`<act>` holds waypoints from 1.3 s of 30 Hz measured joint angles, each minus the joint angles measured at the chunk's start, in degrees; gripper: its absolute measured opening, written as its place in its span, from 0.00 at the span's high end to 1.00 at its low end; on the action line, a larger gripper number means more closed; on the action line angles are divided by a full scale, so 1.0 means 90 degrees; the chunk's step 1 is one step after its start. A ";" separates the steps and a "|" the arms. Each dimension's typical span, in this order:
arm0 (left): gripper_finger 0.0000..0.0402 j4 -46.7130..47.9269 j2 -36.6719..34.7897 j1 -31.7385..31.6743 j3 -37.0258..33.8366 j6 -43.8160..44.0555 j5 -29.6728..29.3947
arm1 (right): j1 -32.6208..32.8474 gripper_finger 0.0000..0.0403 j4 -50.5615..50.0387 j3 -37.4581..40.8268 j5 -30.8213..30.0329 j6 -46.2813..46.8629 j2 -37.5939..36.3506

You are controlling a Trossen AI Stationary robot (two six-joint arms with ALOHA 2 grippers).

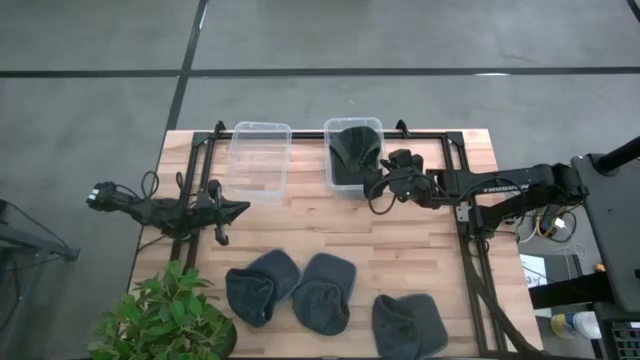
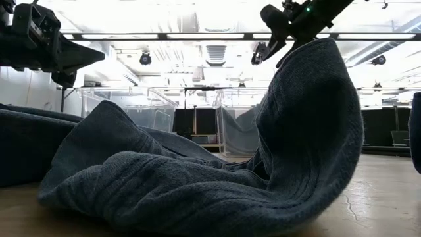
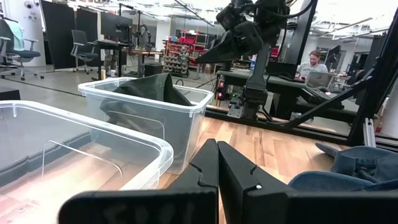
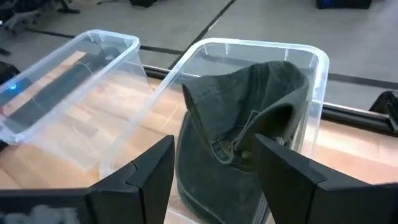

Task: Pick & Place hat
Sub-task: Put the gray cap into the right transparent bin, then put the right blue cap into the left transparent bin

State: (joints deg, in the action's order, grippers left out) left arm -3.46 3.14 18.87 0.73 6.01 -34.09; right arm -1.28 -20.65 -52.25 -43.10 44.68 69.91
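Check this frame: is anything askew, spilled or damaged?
Only one thing: the green hat sits crumpled in the right bin, one fold poking above the rim rather than lying flat. The left bin is empty and upright. Three blue hats lie loosely along the near edge. Nothing looks spilled or damaged.

No readable text, labels, brands or numbers anywhere, faint pale lettering on the right arm (image 1: 495, 185) in the high view too small to make out
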 joint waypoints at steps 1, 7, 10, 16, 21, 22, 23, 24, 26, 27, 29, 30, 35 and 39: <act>1.00 0.0001 0.0000 0.0000 0.0000 0.0000 0.0000 | 0.0025 0.50 -0.0001 0.0000 0.0117 -0.0095 -0.0003; 1.00 0.0002 0.0000 0.0005 -0.0001 -0.0001 0.0000 | 0.0029 0.52 -0.0048 0.0000 0.1773 -0.0672 -0.0011; 1.00 0.0001 0.0000 0.0005 -0.0002 -0.0001 0.0000 | 0.0032 0.53 -0.0207 0.0000 0.2625 -0.0859 -0.0013; 1.00 -0.0001 0.0000 0.0003 -0.0001 0.0000 0.0000 | 0.0084 0.56 -0.0789 0.0007 0.4190 -0.0934 -0.0013; 1.00 0.0001 0.0000 0.0002 0.0000 -0.0001 0.0000 | 0.0371 0.58 -0.0803 0.0007 0.4635 -0.0935 -0.0013; 1.00 0.0002 0.0000 0.0002 0.0000 -0.0001 0.0000 | 0.0453 0.58 -0.0803 0.0007 0.4660 -0.0938 -0.0013; 1.00 0.0002 0.0001 0.0002 -0.0001 0.0001 0.0000 | 0.0541 0.58 -0.0803 0.0006 0.4672 -0.0951 -0.0013; 1.00 0.0001 0.0001 0.0002 -0.0002 -0.0001 0.0000 | 0.0632 0.59 -0.0802 0.0005 0.4680 -0.0964 -0.0013; 1.00 0.0002 0.0002 0.0002 0.0000 -0.0001 0.0000 | 0.0828 0.59 -0.0798 0.0005 0.4701 -0.0963 -0.0013; 1.00 0.0001 0.0000 0.0002 0.0000 -0.0001 0.0000 | 0.0930 0.59 -0.0796 0.0005 0.4701 -0.0963 -0.0013; 1.00 0.0001 0.0000 0.0002 -0.0001 0.0000 0.0000 | 0.1139 0.59 -0.0788 0.0003 0.4701 -0.0936 -0.0013; 1.00 0.0000 0.0000 0.0002 0.0000 0.0000 0.0000 | 0.1237 0.59 -0.0788 0.0002 0.4701 -0.0918 -0.0015; 1.00 0.0002 0.0000 -0.0002 0.0000 0.0002 0.0000 | 0.1733 0.61 -0.0789 0.0002 0.4729 -0.0597 -0.0017; 1.00 0.0001 0.0000 0.0000 0.0000 -0.0001 0.0000 | 0.2148 0.62 -0.0791 0.0000 0.4798 -0.0389 -0.0016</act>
State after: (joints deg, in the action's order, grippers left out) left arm -3.45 3.14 18.87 0.73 6.00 -34.09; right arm 18.05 -27.77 -52.25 0.08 41.18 69.77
